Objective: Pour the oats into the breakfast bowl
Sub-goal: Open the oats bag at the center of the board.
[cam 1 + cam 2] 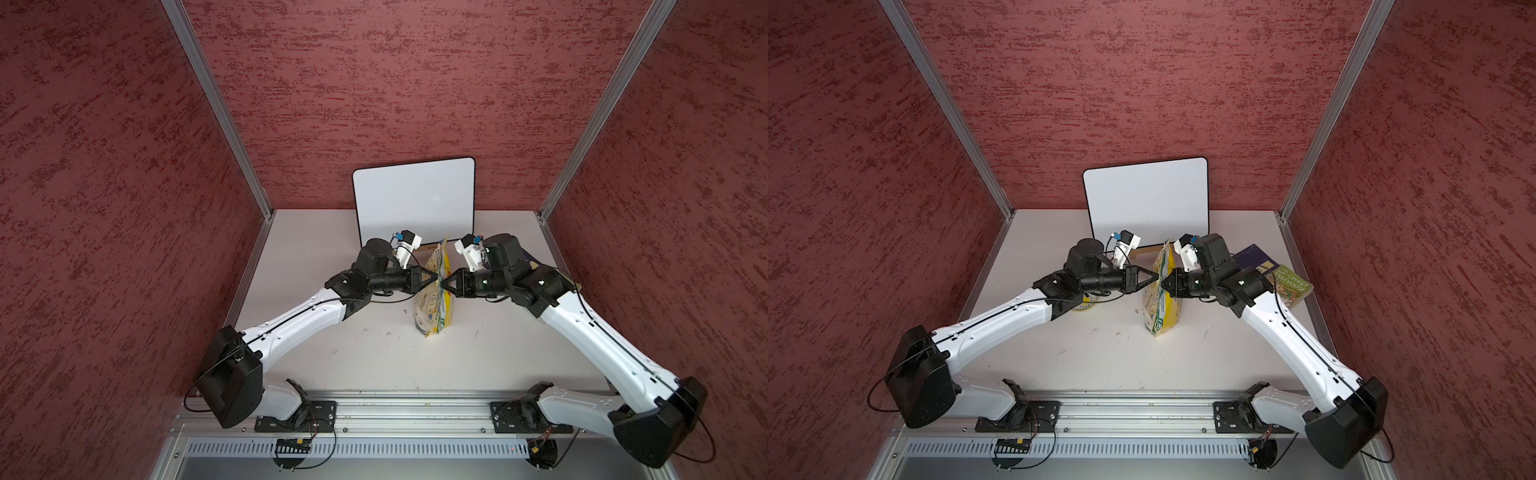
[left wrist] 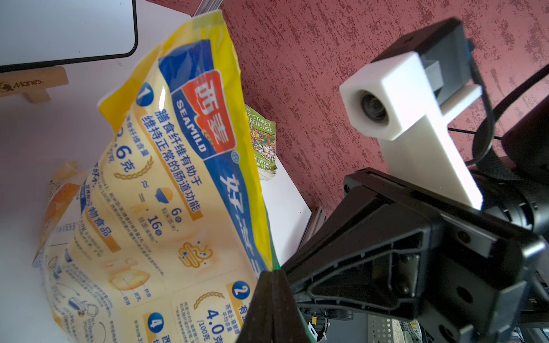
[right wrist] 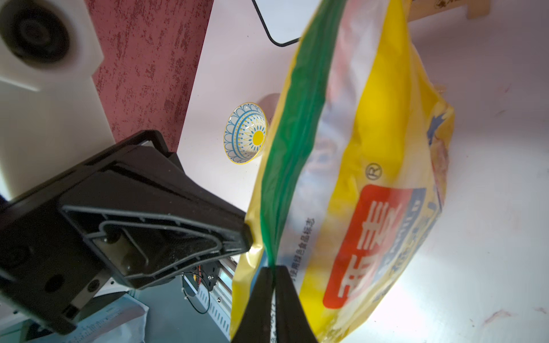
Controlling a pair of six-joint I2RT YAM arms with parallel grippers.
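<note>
Though barely any gap visible, clamped tight on green top strip of oats pouch (image 1: 432,307): left gripper (image 1: 434,279) on one face, right gripper (image 1: 444,282) on opposite face, tips almost nose to nose. Pouch upright, mid table (image 1: 374,353), between both arms. Bowl (image 3: 246,133) over on left, apart from pouch, half tucked under left arm (image 1: 1000,320). Green book (image 1: 1289,286) behind right arm (image 1: 1291,332), whiteboard (image 1: 1146,199) propped at back.

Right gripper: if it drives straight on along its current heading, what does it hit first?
The oats pouch: the right gripper is shut on its top edge. Right behind that edge, the left gripper points back at it, shut on the same edge, and would likely come next.
</note>
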